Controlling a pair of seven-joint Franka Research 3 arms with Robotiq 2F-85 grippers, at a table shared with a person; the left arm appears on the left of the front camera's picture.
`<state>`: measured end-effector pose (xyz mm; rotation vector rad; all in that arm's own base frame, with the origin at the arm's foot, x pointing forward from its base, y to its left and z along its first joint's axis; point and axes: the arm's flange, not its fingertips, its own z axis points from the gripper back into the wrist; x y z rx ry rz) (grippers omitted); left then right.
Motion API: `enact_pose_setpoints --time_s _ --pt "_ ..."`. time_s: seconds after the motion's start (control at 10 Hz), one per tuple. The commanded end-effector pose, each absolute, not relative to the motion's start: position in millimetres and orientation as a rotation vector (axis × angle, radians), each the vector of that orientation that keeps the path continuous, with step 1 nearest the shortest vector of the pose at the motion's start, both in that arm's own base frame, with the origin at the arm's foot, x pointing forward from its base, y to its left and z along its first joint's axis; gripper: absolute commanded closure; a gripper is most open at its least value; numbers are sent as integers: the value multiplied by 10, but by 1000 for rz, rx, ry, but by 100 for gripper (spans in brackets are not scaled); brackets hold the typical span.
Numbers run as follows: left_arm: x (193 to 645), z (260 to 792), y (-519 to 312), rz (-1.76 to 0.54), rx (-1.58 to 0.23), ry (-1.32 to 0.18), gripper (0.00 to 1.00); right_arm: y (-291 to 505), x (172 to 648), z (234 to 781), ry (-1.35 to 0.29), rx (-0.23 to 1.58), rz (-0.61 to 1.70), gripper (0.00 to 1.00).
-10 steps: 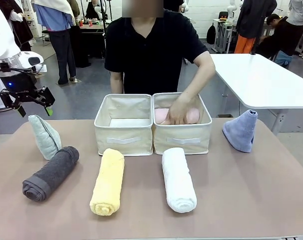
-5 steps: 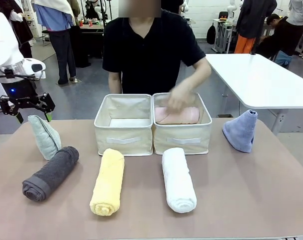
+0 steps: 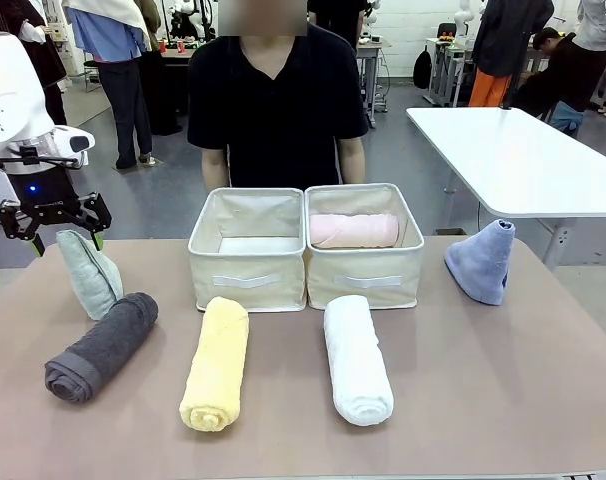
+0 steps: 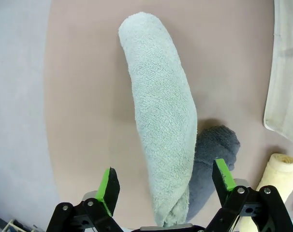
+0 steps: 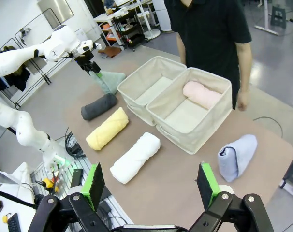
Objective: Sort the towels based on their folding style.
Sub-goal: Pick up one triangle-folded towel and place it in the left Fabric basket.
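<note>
Across the table [image 3: 483, 380], largest first: two beige bins side by side at the far middle, left bin [image 3: 248, 280] and right bin [image 3: 366, 280], the latter holding the pink roll [image 3: 354, 231] laid crosswise. Nearer the robot, three rolls in a row, each apart from the next: white roll [image 3: 357, 360] in front of the right bin, yellow roll [image 3: 216, 363] in front of the left bin, grey roll [image 3: 101, 347] at far left, angled. Lavender cone [image 3: 482, 262] upright and alone at far right, well clear of the bins. Mint cone [image 4: 161, 121] at far left, leaning, its base touching or just beside the grey roll's far end; cannot tell which.

Judged to handle alike: light, soft terry, squashy under pressure, neither slippery nor fragile, but loose in the fold and liable to sag or unwind if pinched by one edge. Best taken across the thick middle of a roll, squeezing through every layer. For a cone, best taken around the upper body below the tip, deep enough to catch the whole fold.

Left fingers [image 4: 108, 186] wide, one either side of the mint cone's top, a gap on both sides, no contact to be seen. Right fingers [image 5: 94, 183] spread wide, holding nothing, high above the table.
</note>
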<state>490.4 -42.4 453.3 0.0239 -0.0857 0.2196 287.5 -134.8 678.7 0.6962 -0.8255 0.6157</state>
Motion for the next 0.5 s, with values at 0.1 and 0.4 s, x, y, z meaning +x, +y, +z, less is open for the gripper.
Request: enact_pose_setpoints --time_s 0.1,0.4 --pt "4931 4498 -508 221 36 -76 57 -1348 2876 6772 -811 682 611 0" --pt "4937 4496 -511 221 45 -52 100 -1348 2876 6772 -811 682 611 0"
